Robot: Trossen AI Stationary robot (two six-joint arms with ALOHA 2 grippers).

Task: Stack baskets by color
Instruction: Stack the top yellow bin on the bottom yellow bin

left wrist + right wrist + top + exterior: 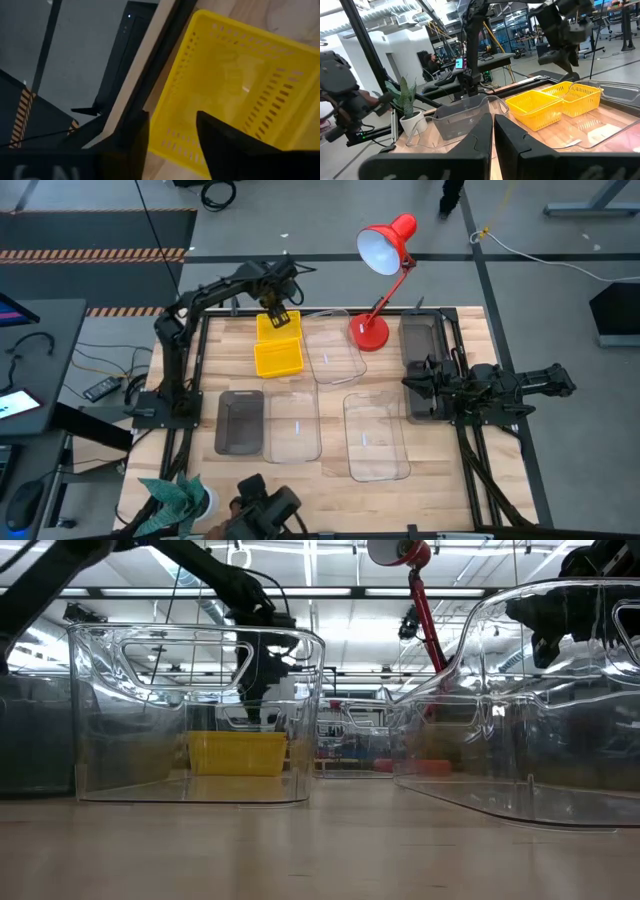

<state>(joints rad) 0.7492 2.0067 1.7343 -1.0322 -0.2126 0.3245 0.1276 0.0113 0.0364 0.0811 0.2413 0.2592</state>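
Yellow basket (235, 85) cut off by left wrist frame edge; second yellow basket (237, 753) blurred behind clear basket (195, 715) in low view.

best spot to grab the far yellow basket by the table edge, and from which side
Probably the rim wall of the far yellow basket, taken from straight above. It sits upright with its mouth open, and its thin slotted wall suits one finger inside and one outside. The left gripper hangs over that basket, fingers apart. The near side is poor: the second yellow basket is right beside it.
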